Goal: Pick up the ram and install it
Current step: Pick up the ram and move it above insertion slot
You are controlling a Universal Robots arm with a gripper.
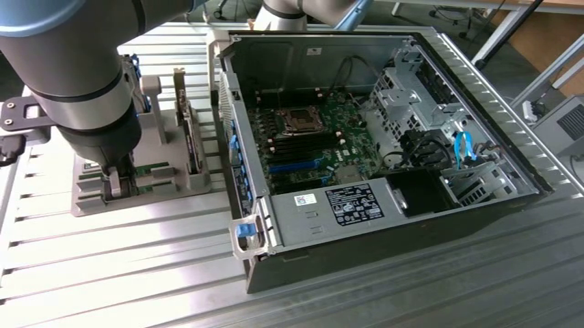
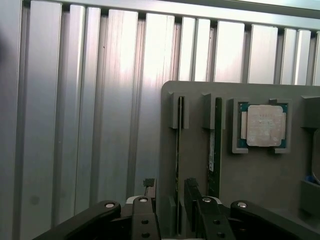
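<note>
Wrist view: black two-finger claw (image 2: 170, 192) open wide, fingers either side of thin green circuit-board ram stick (image 2: 178, 145), which stands on edge in slot of grey plastic holder block (image 2: 250, 185). Not gripped. Risk: stick sits nearer one finger (off-centre, seemingly); closing may shove it sideways and jam it in slot. Also second green stick (image 2: 215, 145) just beside; finger could foul it.

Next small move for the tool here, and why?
Probably close the tool on the ram. Its jaws stand open and straddle the stick, which sits on edge in its slot of the grey holder. Nothing is gripped yet, and the alignment looks good enough to grasp.
</note>
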